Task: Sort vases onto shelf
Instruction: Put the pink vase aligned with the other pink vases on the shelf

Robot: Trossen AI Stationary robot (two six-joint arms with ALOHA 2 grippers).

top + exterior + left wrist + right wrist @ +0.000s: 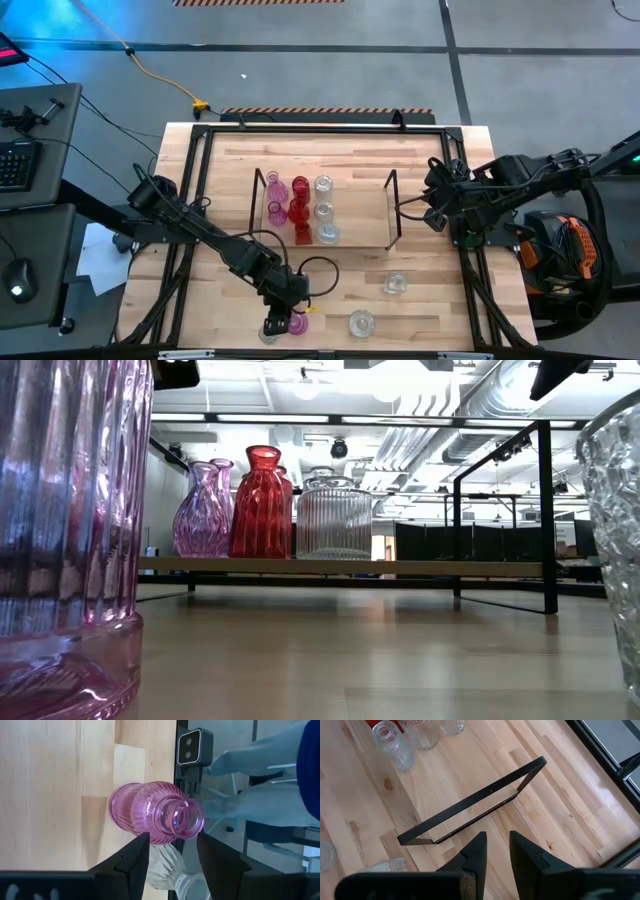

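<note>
A ribbed pink vase stands on its base at the table's near edge, with a clear vase close beside it. My left gripper is open over the two of them. Its fingertips sit on either side of the gap below the pink vase's neck and hold nothing. The shelf at mid-table carries pink, red and clear vases standing in rows at its left end. My right gripper hangs open and holds nothing. It is to the right of the shelf's right wire frame.
Two more clear vases stand loose on the tabletop, one right of centre and one near the front edge. The shelf's right half is bare board. A person's legs show beyond the near edge. A black frame runs round the table.
</note>
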